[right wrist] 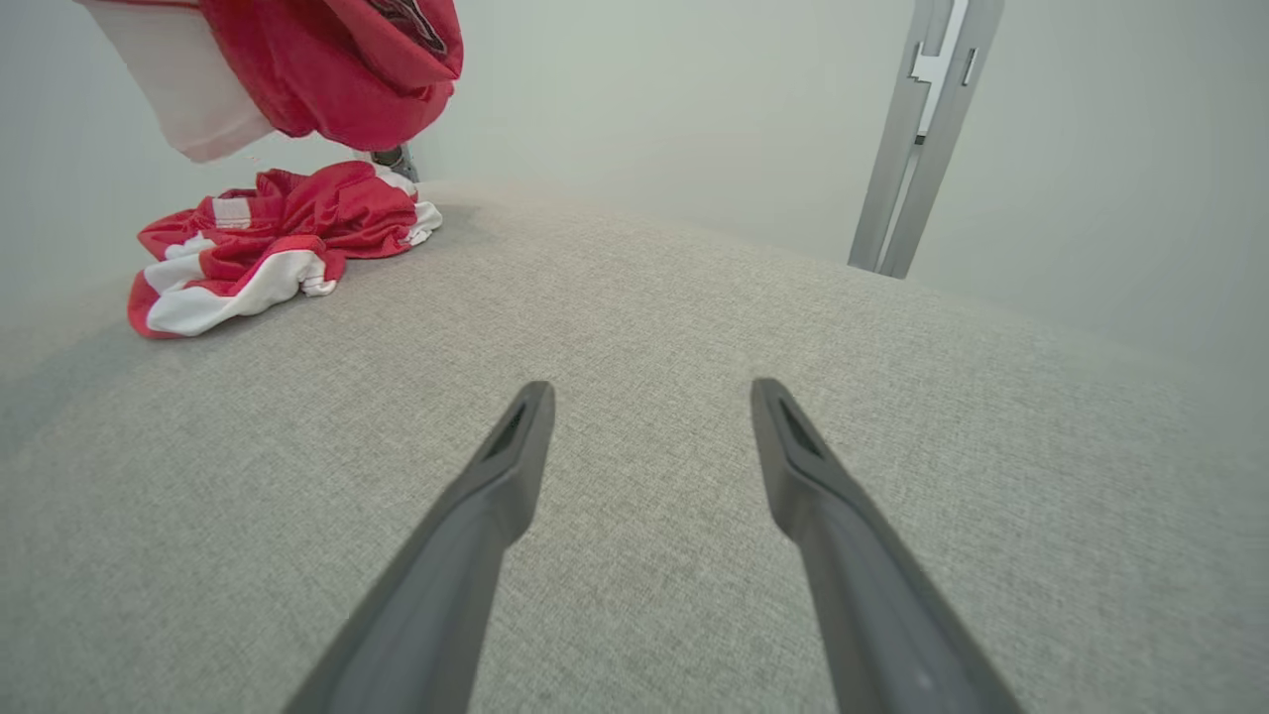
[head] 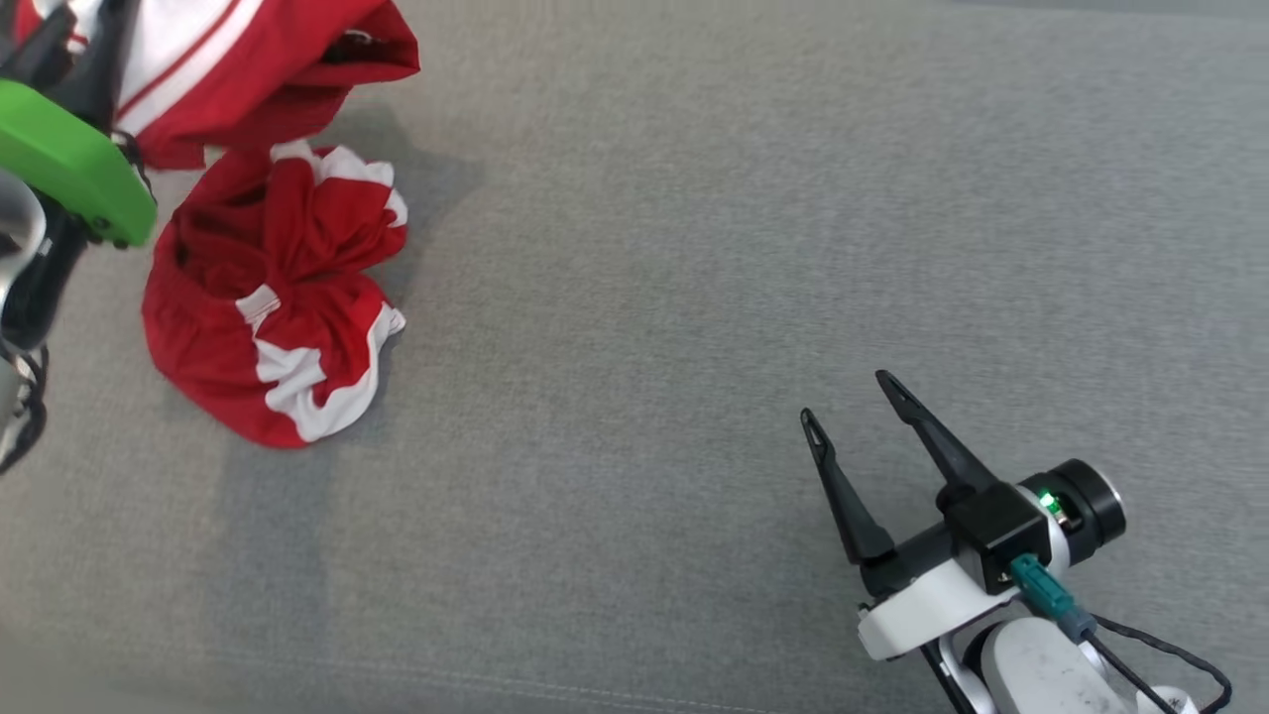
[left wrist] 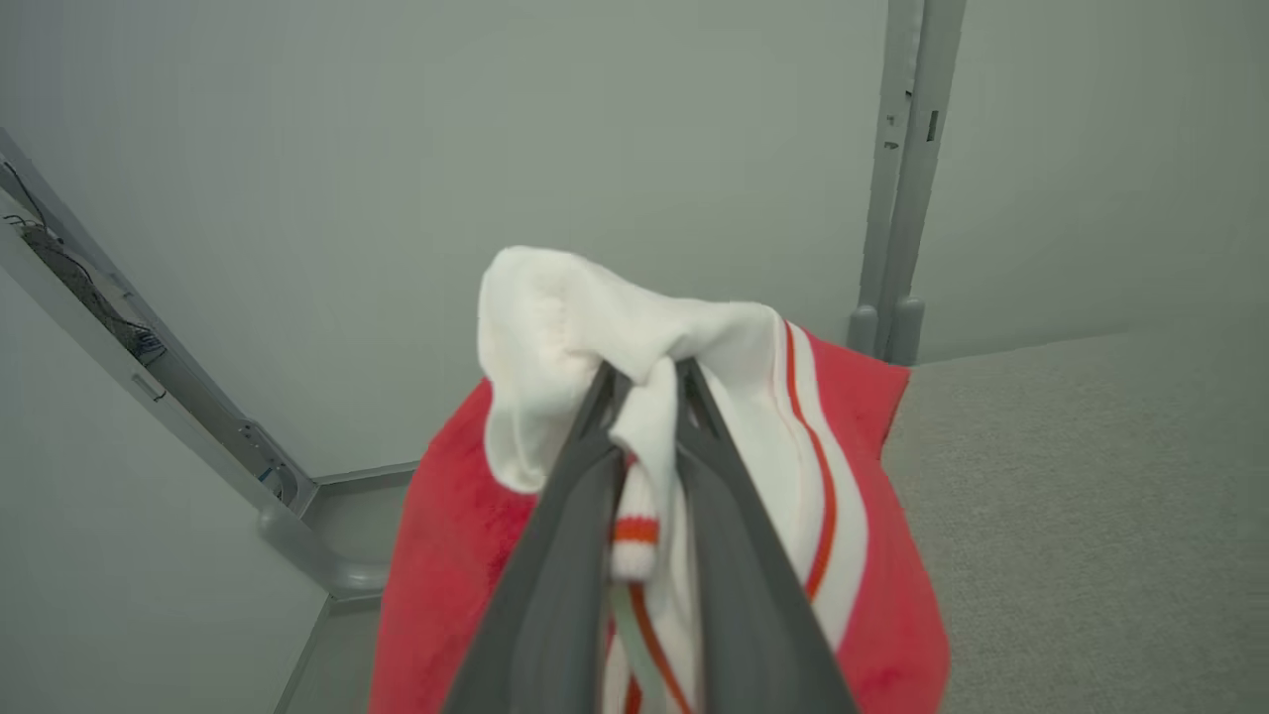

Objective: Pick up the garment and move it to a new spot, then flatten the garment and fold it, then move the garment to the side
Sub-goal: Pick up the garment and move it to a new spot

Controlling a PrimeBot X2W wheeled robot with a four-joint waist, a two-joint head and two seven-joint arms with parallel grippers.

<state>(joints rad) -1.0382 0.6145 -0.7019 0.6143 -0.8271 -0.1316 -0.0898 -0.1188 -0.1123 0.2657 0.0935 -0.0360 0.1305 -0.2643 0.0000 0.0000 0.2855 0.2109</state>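
In the head view, the red-and-white garment is at the worktop's far left corner. A separate garment is heaped on the grey cloth, and the held one is raised off it beside a green cover on the left arm. The right gripper hovers near the near right corner, fingers spread and empty, well apart from the garment.

In the left wrist view, the left gripper is clamped on a white ribbed band of the garment. Red cloth and red-striped white cloth hang around its fingers.

In the right wrist view, the spread fingers point across bare worktop. The crumpled heap lies toward the far left corner, with the lifted garment hanging above it.

The pick-up looks done, since the held garment hangs clear of the worktop. Carrying it to a new spot, flattening, folding and moving it aside all remain. The cloth looks soft and bunched, with no flat outline to read.
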